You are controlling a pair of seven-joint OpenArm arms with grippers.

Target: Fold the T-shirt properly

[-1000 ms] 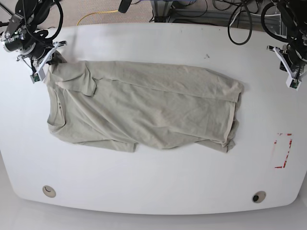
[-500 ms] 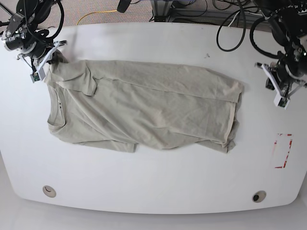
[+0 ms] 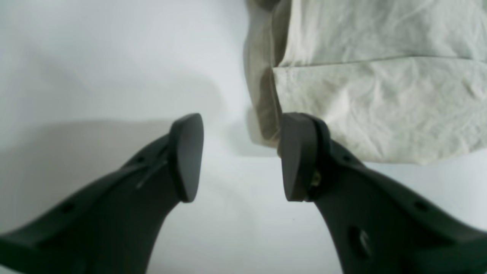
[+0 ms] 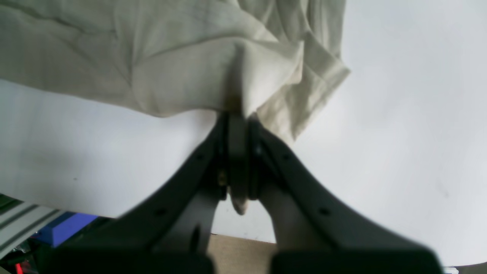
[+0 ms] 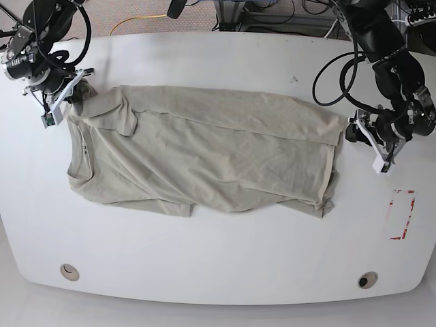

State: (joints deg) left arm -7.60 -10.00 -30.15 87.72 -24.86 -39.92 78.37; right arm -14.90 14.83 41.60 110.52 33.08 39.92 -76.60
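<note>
The pale beige T-shirt [image 5: 204,150] lies spread across the white table, collar end at the left, hem end at the right. My right gripper [image 5: 75,97] is shut on the shirt's far left corner; in the right wrist view the gripper [image 4: 237,114] pinches a bunched fold of the shirt [image 4: 152,57]. My left gripper [image 5: 353,134] is open at the shirt's far right corner. In the left wrist view the gripper [image 3: 241,158] stands low over the table with its right fingertip [image 3: 298,156] at the edge of the shirt's corner [image 3: 380,95] and bare table between the jaws.
A red rectangle mark [image 5: 402,214] is on the table at the right. Two round holes [image 5: 69,272] [image 5: 368,280] sit near the front edge. Cables and frames [image 5: 272,10] lie behind the table's far edge.
My left arm has moved from the table's right edge inward and forward to the shirt's far right corner. My right gripper stays shut on the left corner, shifted slightly.
</note>
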